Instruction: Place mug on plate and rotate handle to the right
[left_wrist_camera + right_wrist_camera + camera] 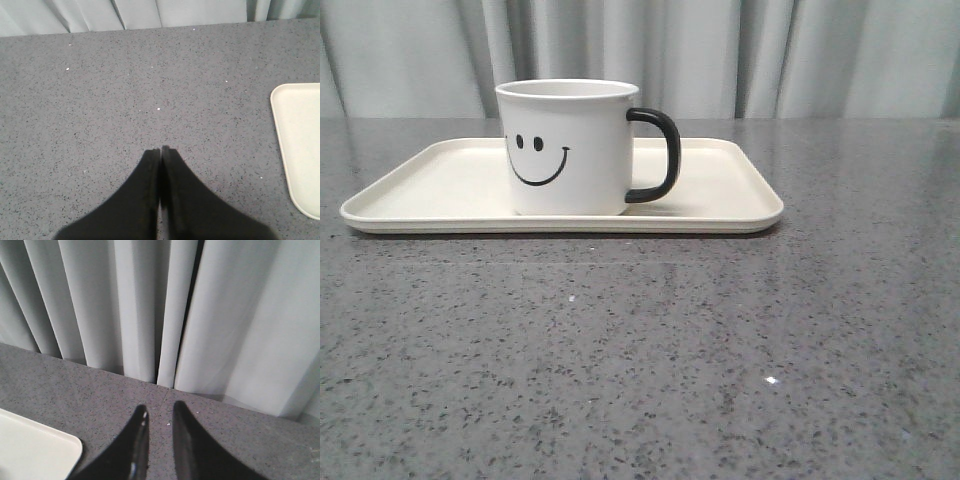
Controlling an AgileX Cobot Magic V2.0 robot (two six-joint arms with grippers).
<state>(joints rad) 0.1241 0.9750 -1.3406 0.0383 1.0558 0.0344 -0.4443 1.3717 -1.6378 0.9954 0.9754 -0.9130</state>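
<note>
The white mug (567, 147) with a black smiley face stands upright on the cream plate (730, 195) in the front view. Its black handle (658, 155) points to the right. No gripper shows in the front view. My left gripper (160, 149) is shut and empty above the bare grey table, with an edge of the plate (298, 145) off to its side. My right gripper (159, 407) is slightly open and empty above the table near the curtain, with a corner of the plate (35, 452) beside it. The mug is out of both wrist views.
A grey speckled table (640, 350) carries the plate. A pale pleated curtain (720, 50) hangs along the table's far edge and also shows in the right wrist view (150, 305).
</note>
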